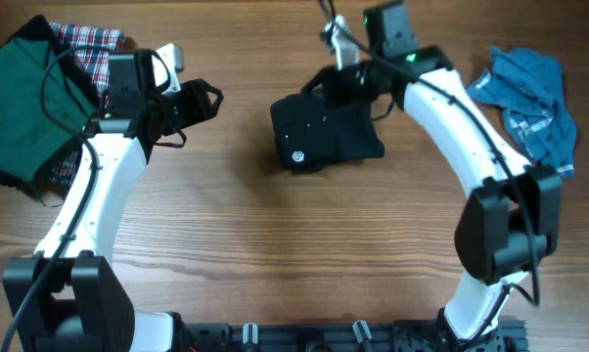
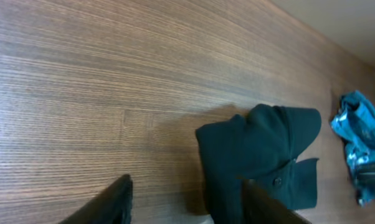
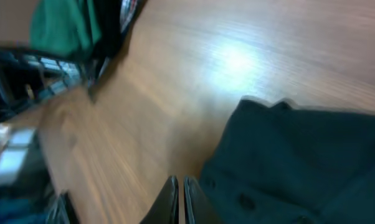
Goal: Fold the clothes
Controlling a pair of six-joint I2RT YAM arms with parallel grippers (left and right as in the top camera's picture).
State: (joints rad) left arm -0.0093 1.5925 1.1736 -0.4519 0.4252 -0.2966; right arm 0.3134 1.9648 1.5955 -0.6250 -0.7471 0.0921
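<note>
Mid-fold on black shirt (image 1: 324, 132); left fingers (image 2: 116, 202) spread, right fingers (image 3: 169, 202) pressed together, empty. Next: open right, pinch a hem.

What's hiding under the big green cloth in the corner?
A red checked cloth pokes out from beneath the green cloth. The rest of it, and anything else below, is covered.

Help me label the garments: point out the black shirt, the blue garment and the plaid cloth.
black shirt (image 1: 329, 132), overhead view, middle of its bundled body.
blue garment (image 1: 529, 98), overhead view, centre of the crumpled heap.
plaid cloth (image 1: 89, 44), overhead view, exposed checked patch.
</note>
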